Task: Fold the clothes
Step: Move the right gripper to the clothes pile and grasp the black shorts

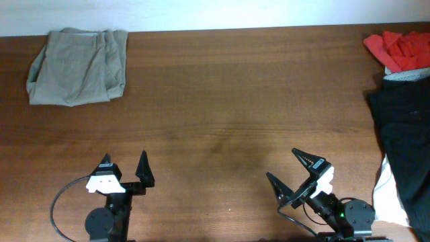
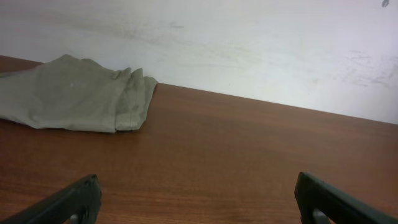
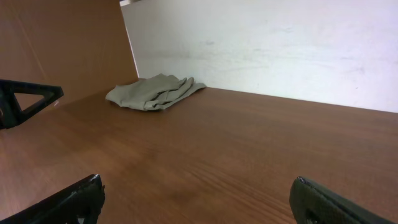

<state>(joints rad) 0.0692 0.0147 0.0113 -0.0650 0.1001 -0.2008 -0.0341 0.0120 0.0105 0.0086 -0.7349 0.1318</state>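
Folded khaki shorts (image 1: 77,66) lie at the table's far left; they also show in the left wrist view (image 2: 74,93) and the right wrist view (image 3: 154,91). Black shorts (image 1: 403,141) with a pale waistband lie crumpled at the right edge, a red shirt (image 1: 400,50) behind them and a white shirt (image 1: 384,195) under their near side. My left gripper (image 1: 124,164) is open and empty near the front edge. My right gripper (image 1: 282,168) is open and empty, left of the black shorts.
The wooden table (image 1: 228,107) runs to a white wall at the back. A black cable (image 1: 64,202) loops beside the left arm's base.
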